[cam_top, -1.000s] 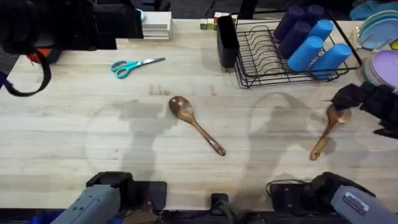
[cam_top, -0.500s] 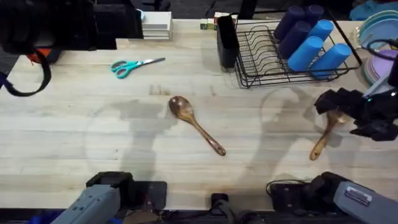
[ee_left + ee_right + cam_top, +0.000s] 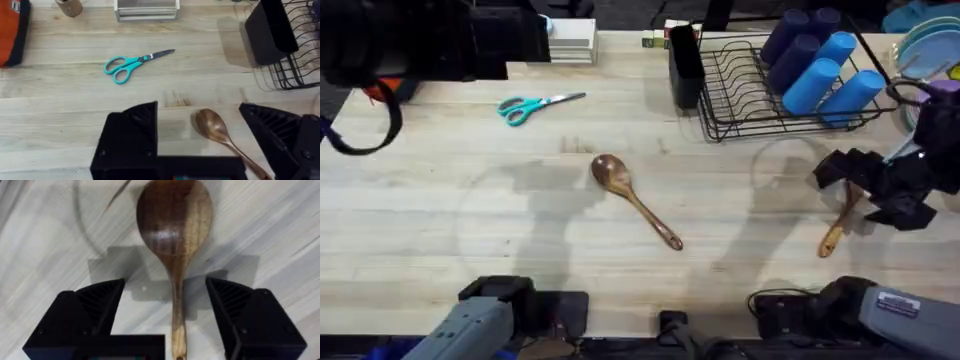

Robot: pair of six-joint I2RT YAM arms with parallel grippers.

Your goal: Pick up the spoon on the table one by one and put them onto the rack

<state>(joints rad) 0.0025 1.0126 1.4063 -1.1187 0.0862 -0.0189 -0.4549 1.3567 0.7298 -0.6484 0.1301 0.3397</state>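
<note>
Our right gripper (image 3: 167, 317) hovers wide open over the lighter spoon (image 3: 175, 245) at the table's right, handle running lengthwise between the fingers. The darker spoon (image 3: 632, 199) lies mid-table under our left gripper (image 3: 200, 140), also open.

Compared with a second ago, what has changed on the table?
The right claw has slid leftward along the table's right side and now sits open over the lighter spoon, one finger on each side of its neck, not gripping. Both spoons, the scissors and the rack stayed put.
</note>
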